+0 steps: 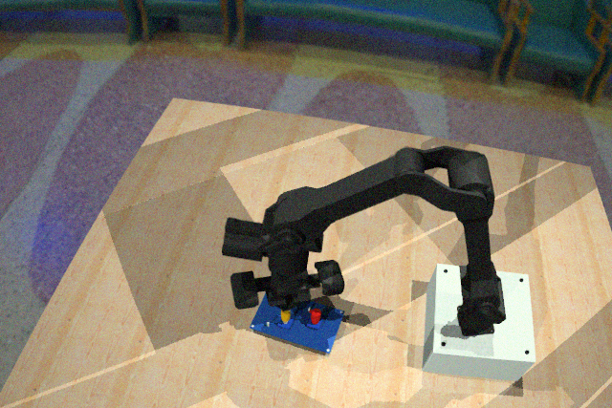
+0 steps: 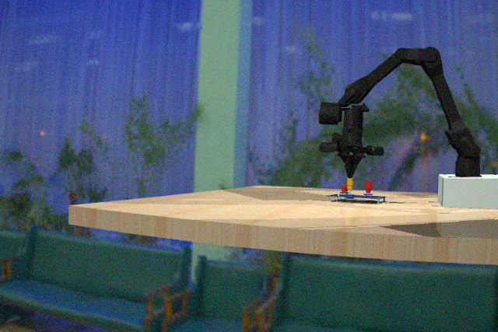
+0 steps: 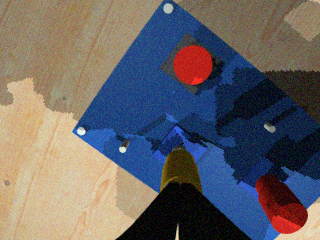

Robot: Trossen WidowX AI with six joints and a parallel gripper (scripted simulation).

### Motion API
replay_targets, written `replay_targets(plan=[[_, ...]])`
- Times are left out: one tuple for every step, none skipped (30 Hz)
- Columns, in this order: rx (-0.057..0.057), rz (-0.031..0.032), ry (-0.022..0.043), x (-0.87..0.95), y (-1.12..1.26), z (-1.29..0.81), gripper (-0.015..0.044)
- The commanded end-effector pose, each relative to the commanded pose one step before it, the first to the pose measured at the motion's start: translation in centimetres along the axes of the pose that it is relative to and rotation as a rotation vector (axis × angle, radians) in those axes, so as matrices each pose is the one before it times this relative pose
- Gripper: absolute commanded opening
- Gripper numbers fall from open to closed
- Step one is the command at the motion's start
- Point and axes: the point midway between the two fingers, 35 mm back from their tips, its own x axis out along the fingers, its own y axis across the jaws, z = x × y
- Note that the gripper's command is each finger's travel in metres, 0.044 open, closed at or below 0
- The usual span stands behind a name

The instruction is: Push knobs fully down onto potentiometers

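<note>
Wrist view shows the black parallel-jaw gripper clenched, its two fingers pressed together into a single point with only a thin seam between them and nothing held. The joined tips rest on the top of the yellow cylindrical knob, which stands on the blue rectangular circuit board.

Other things on the board:
- A tall red knob stands beside the yellow one, toward the arm's base, apart from the fingers.
- A lower red knob sits on a dark square mount farther along the board, unobstructed.
- Small white fasteners mark the board corners.

In the exterior view the yellow knob stands directly under the gripper tip, with the tall red knob just beside it and the lower red one on its other side. The board lies on the light wooden table, near the white box pedestal but apart from it.

Arm pose: the black arm rises from the pedestal, bends at a high elbow, reaches forward and down, and the wrist points the gripper vertically at the board. Green benches line the floor behind the table.
</note>
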Motion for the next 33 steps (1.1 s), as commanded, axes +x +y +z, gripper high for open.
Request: replay_targets(plan=[[0.006,-0.01354,0.01095,1.934,0.083,-0.08,0.0],[0.0,0.0,0.0,0.0,0.0,0.0,0.0],[0.0,0.0,0.0,0.0,0.0,0.0,0.0],[0.0,0.0,0.0,0.0,0.0,0.0,0.0],[0.0,0.0,0.0,0.0,0.0,0.0,0.0],[0.0,0.0,0.0,0.0,0.0,0.0,0.0],[0.0,0.0,0.0,0.0,0.0,0.0,0.0],[0.0,0.0,0.0,0.026,0.0,0.0,0.0],[0.0,0.0,0.0,0.042,0.0,0.0,0.0],[0.0,0.0,0.0,0.062,0.0,0.0,0.0],[0.0,0.0,0.0,0.087,0.0,0.0,0.0],[0.0,0.0,0.0,0.08,-0.001,0.0,0.0],[0.0,0.0,0.0,0.028,0.0,0.0,0.0],[0.0,0.0,0.0,0.0,0.0,0.0,0.0],[0.0,0.0,0.0,0.0,0.0,0.0,0.0],[0.0,0.0,0.0,0.0,0.0,0.0,0.0],[0.0,0.0,0.0,0.0,0.0,0.0,0.0],[0.0,0.0,0.0,0.0,0.0,0.0,0.0],[0.0,0.0,0.0,0.0,0.0,0.0,0.0],[0.0,0.0,0.0,0.0,0.0,0.0,0.0],[0.0,0.0,0.0,0.0,0.0,0.0,0.0],[0.0,0.0,0.0,0.0,0.0,0.0,0.0],[0.0,0.0,0.0,0.02,0.0,0.0,0.0],[0.0,0.0,0.0,0.043,0.0,0.0,0.0],[0.0,0.0,0.0,0.049,0.0,0.0,0.0],[0.0,0.0,0.0,0.06,0.0,0.0,0.0],[0.0,0.0,0.0,0.057,0.0,0.0,0.0],[0.0,0.0,0.0,0.021,0.0,0.0,0.0],[0.0,0.0,0.0,0.0,0.0,0.0,0.0],[0.0,0.0,0.0,0.0,0.0,0.0,0.0],[0.0,0.0,0.0,0.0,0.0,0.0,0.0],[0.0,0.0,0.0,0.0,0.0,0.0,0.0],[0.0,0.0,0.0,0.0,0.0,0.0,0.0]])
